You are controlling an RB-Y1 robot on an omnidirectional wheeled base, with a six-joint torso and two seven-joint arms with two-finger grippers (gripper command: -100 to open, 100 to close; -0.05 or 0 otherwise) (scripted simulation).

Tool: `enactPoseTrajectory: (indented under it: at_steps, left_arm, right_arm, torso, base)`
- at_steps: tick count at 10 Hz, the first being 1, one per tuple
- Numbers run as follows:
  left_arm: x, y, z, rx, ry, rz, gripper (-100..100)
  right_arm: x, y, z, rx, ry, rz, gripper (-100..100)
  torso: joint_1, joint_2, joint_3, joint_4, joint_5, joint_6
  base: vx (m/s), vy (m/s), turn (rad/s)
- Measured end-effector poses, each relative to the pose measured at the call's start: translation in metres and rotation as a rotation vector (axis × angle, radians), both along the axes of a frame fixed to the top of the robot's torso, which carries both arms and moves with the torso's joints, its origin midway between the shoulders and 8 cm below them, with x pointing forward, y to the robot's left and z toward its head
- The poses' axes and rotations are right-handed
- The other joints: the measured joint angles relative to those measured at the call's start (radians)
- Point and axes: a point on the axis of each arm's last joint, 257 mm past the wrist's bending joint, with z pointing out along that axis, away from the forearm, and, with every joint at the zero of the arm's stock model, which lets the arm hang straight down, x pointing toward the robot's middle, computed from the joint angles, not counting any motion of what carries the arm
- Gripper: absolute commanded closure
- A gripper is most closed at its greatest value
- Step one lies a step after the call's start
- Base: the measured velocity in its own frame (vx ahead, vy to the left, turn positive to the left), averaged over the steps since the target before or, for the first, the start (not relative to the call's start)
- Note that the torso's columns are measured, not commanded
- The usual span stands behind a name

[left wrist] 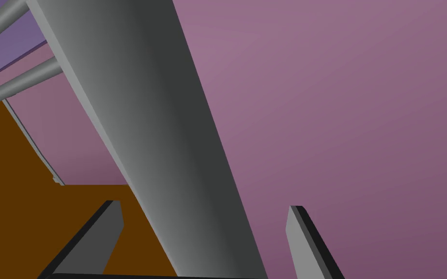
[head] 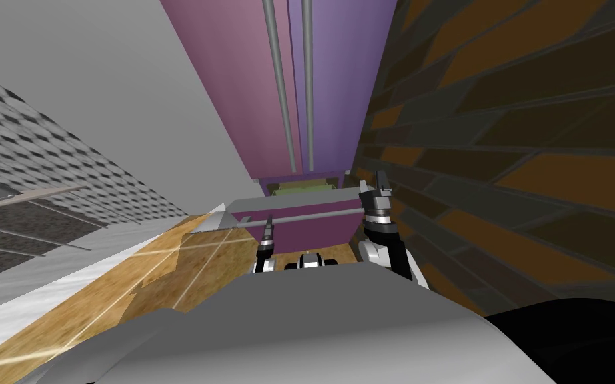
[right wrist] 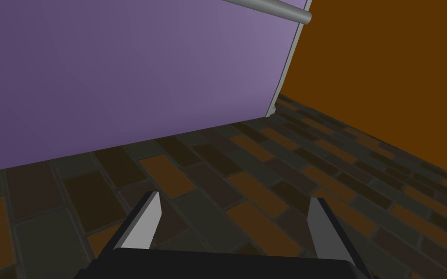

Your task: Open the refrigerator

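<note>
The refrigerator [head: 313, 87] is purple, with two long vertical grey handles [head: 279, 80] on its upper doors. Its bottom drawer [head: 299, 230] stands pulled out a little, and a pale green inside [head: 299, 187] shows behind the front. A horizontal grey bar handle [head: 313, 215] crosses the drawer front. My left gripper [head: 268, 223] is at this bar. In the left wrist view the bar [left wrist: 169, 145] runs between the open fingers [left wrist: 108, 232], with gaps on both sides. My right gripper [head: 377, 179] is open beside the refrigerator's right edge and faces the purple panel [right wrist: 120, 72].
A dark brick wall [head: 499, 133] runs close along the right of the refrigerator and my right arm. A wood floor [head: 133, 280] lies to the left, below a grey wall [head: 113, 100] and a patterned surface [head: 46, 167]. A black area [head: 586, 340] sits at the lower right.
</note>
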Motion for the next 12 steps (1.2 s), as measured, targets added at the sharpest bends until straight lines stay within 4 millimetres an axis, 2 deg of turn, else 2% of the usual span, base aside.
enactPoseTrajectory:
  at_steps: [6,7,12]
  left_arm:
    - [0.046,-0.006,0.026,-0.002,0.018,-0.013,-100]
    - [0.047,-0.006,0.023,-0.003,0.028,-0.012,0]
    - [0.045,-0.005,0.014,-0.007,0.051,-0.009,0]
  right_arm:
    - [0.0,0.0,0.0,0.0,0.0,0.0,0]
    - [0.0,0.0,0.0,0.0,0.0,0.0,0]
    - [0.0,0.0,0.0,0.0,0.0,0.0,0]
  torso:
    - [-0.004,0.014,0.008,0.009,-0.005,-0.001]
    - [-0.004,0.012,0.007,0.007,-0.004,-0.001]
    - [-0.001,0.006,0.003,0.001,0.0,0.0]
  base:
    - [-0.06,-0.007,0.02]
    - [0.0,0.0,0.0]
    - [0.0,0.0,0.0]
